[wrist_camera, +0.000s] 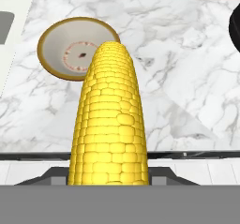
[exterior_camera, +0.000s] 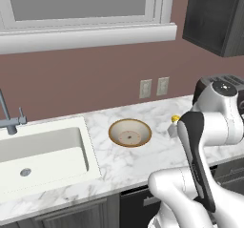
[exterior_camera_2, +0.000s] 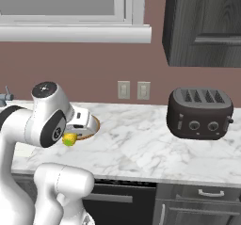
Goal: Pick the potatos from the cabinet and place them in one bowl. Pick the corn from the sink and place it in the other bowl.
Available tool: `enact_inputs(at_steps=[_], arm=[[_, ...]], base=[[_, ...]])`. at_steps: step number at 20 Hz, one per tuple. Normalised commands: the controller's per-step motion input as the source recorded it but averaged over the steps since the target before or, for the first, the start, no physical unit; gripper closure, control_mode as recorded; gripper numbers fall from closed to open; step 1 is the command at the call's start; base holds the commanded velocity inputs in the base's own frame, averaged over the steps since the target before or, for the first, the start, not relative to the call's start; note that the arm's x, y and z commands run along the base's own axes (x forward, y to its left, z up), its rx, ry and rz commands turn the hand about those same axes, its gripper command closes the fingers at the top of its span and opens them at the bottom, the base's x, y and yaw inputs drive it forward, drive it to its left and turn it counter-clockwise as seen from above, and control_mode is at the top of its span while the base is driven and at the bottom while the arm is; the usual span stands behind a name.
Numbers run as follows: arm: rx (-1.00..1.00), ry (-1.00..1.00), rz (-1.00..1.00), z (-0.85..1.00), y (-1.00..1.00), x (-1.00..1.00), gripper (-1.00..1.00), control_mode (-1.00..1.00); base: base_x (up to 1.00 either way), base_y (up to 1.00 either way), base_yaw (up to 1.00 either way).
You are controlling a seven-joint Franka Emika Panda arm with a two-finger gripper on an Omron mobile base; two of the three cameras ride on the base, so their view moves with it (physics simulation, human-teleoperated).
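Note:
My gripper [wrist_camera: 108,177] is shut on the corn [wrist_camera: 110,120], a yellow cob that juts forward from between the jaws. The cob hangs a little above the marble counter [exterior_camera: 143,162]; its yellow and green end shows beside the arm [exterior_camera: 175,119] and under the white hand [exterior_camera_2: 69,139]. The other bowl [wrist_camera: 47,54], tan-rimmed and with nothing in it, sits on the counter just ahead and left of the cob's tip. The white sink [exterior_camera: 47,146] lies left of that bowl [exterior_camera: 114,127]. The dark cabinet [exterior_camera_2: 207,21] hangs at upper right with its doors shut. The potatos and the one bowl are out of view.
A dark toaster [exterior_camera_2: 200,113] stands on the counter to the right. A grey faucet [exterior_camera: 9,119] rises behind the sink. Two wall outlets [exterior_camera: 153,87] sit under the window ledge. Drawers with handles [exterior_camera_2: 202,205] are below the counter.

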Motion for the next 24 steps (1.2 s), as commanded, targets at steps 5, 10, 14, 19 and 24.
enact_inputs(at_steps=[5,10,14,19,24], arm=[[0.00,0.00,0.01,0.00,0.03,0.07,1.00,-1.00],[-0.02,0.02,0.02,0.00,0.38,0.88,1.00,-1.00],[0.00,0.07,0.04,0.00,0.03,0.59,1.00,-1.00],[0.00,-0.02,0.01,-0.16,-0.01,0.66,1.00,-1.00],[0.01,-0.05,0.12,-0.08,0.31,0.45,1.00,-1.00]], base=[[0.00,0.00,0.00],[0.00,0.00,0.00],[0.00,0.00,0.00],[0.00,0.00,0.00],[0.00,0.00,0.00]])
